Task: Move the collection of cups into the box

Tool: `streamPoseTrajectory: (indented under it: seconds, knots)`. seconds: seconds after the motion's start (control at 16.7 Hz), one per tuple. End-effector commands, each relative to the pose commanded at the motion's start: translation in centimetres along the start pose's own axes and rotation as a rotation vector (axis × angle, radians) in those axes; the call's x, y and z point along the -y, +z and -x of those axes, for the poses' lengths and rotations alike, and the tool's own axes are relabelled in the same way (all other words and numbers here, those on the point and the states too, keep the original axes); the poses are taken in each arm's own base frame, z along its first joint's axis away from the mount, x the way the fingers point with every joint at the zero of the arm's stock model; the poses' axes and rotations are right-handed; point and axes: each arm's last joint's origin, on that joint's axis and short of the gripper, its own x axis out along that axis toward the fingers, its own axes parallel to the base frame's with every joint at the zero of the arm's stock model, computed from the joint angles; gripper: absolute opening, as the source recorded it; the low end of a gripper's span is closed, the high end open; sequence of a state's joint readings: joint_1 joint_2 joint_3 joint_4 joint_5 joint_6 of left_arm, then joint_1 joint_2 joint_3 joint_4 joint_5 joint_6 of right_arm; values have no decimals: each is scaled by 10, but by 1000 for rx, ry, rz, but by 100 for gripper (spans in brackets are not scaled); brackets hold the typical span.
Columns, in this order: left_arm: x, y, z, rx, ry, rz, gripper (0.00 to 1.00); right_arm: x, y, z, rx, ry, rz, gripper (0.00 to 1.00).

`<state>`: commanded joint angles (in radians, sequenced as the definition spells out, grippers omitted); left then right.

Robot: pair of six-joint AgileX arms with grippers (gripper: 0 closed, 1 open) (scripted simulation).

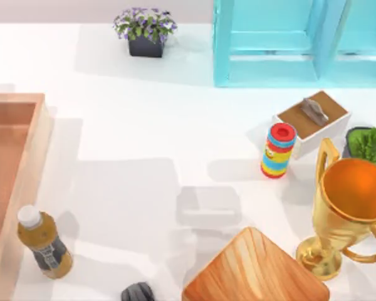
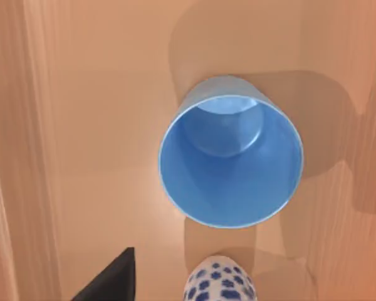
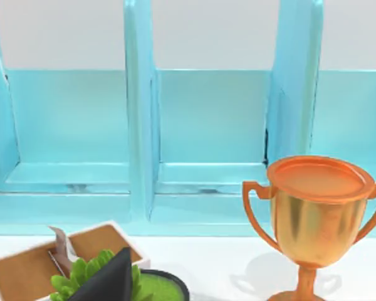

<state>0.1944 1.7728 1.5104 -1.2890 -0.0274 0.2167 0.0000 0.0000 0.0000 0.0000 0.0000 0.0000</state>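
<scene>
Cups sit inside the box (image 2: 100,94), per the left wrist view: the plain blue cup (image 2: 230,153) upright on the wooden floor, the white floral cup (image 2: 220,283) just beside it. Top view shows the box (image 1: 22,163) at the table's left edge, bottle (image 1: 44,243) against its wall, trophy (image 1: 348,207) far right. Left gripper's dark finger (image 2: 109,279) hangs over the box floor; whether either gripper is open cannot be told. Right wrist view faces the trophy (image 3: 316,219) and turquoise shelf (image 3: 141,125).
</scene>
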Motion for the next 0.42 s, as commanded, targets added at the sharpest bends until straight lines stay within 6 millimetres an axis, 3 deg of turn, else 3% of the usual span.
streamPoseTrajectory:
  seconds: [0.24, 0.42]
  knots:
    - [0, -3, 46, -3, -3, -3, 100, 0, 0, 0, 0, 0, 0, 100]
    - [0, -5, 59, 0, -4, -3, 100, 0, 0, 0, 0, 0, 0, 100]
